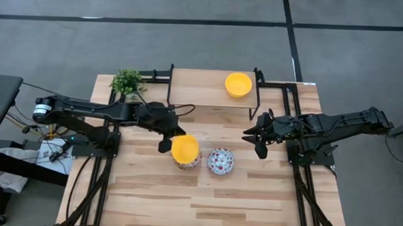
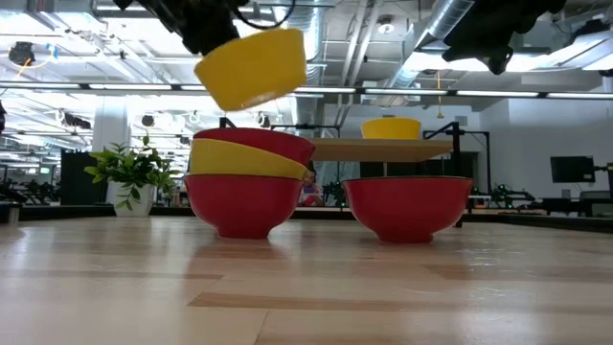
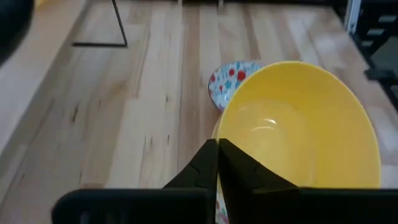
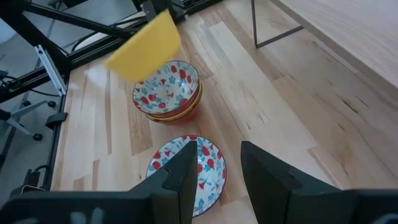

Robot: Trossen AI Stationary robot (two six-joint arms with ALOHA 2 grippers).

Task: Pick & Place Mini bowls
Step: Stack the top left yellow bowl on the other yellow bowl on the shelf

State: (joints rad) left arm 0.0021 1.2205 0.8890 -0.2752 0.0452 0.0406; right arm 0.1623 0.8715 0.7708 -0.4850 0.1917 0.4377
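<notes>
Yellow mini bowl (image 1: 185, 148) pinched by left gripper (image 1: 169, 140), frame centre, tilted above stacked bowls (image 2: 247, 187); right gripper (image 1: 255, 137) spread, empty.

High view looks straight down; low view sits level at tabletop. Both wrist views peer past their fingers, sharing the stacked bowls (image 4: 166, 93).

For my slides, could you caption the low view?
Left gripper holds a yellow bowl above the stack.

A robotics lab, open-plan and industrial.
Bare ceiling ducts (image 2: 450, 29), strip lights, desks with monitors (image 2: 572, 169) behind a wooden table (image 1: 252, 197).
</notes>
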